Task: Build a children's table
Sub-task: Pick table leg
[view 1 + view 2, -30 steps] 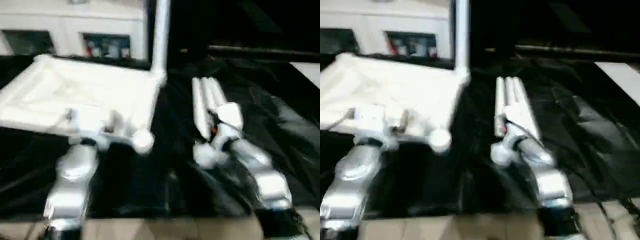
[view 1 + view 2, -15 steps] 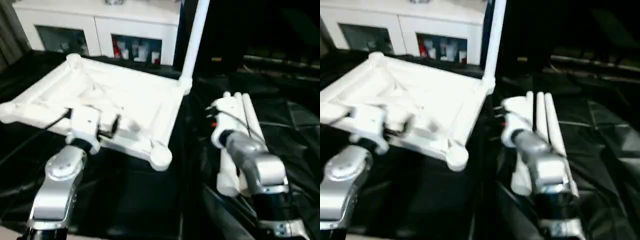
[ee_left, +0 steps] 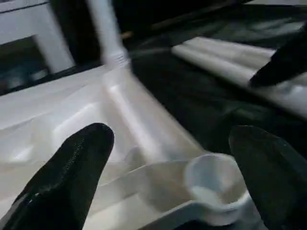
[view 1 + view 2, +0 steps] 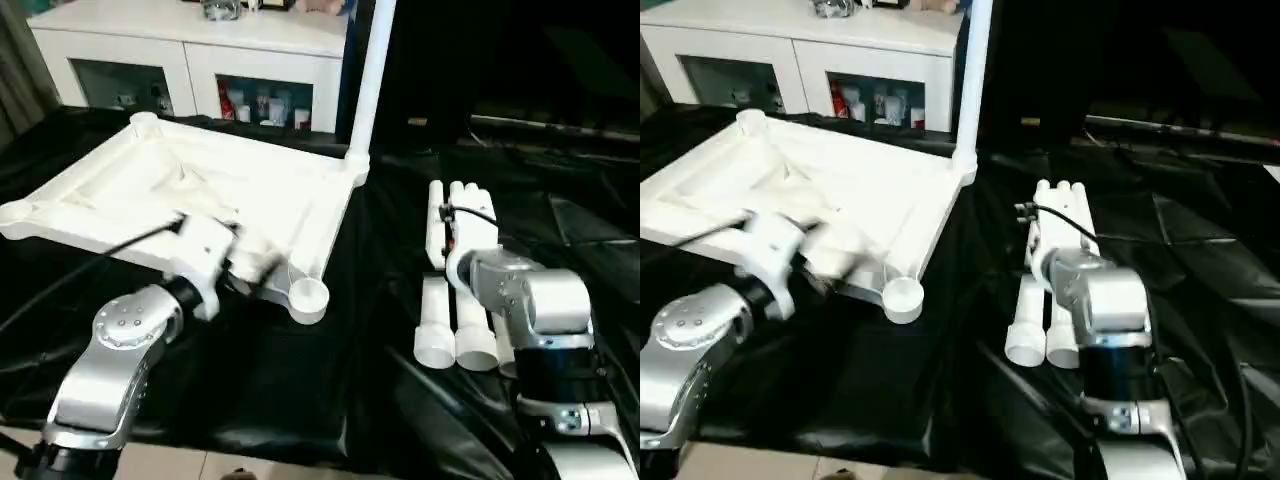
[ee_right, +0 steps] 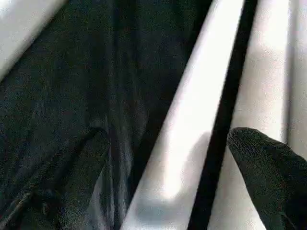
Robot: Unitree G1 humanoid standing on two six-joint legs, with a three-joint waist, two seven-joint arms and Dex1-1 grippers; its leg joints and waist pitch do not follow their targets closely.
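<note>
In the left eye view, the white plastic rectangular table top (image 4: 190, 195) is lying upside down on the black plastic sheet (image 4: 300, 390) that is covering the work surface, its ribbed underside facing up, and one long round white leg (image 4: 368, 85) is standing upright in the far corner socket beside the white cabinet with glass doors (image 4: 190, 60). The empty round corner socket (image 4: 308, 296) nearest the robot is facing up at the top's near edge, and the left gripper (image 4: 235, 265) is hovering at that edge just beside it, on the end of the silver left forearm (image 4: 110, 365). Three loose white tapered legs (image 4: 455, 265) are lying side by side on the sheet to the right, well apart from the top, with the silver right forearm (image 4: 530, 310) reaching over them. In the right eye view the same layout is showing (the right wrist is sitting directly above the bundle of legs). In the left wrist view, the left gripper's black fingers (image 3: 72, 172) are standing wide apart, released and holding nothing, with the empty socket lying between them. In the right wrist view, the right gripper (image 5: 165, 163) is likewise spread open, its fingers straddling one loose leg without clamping it
</note>
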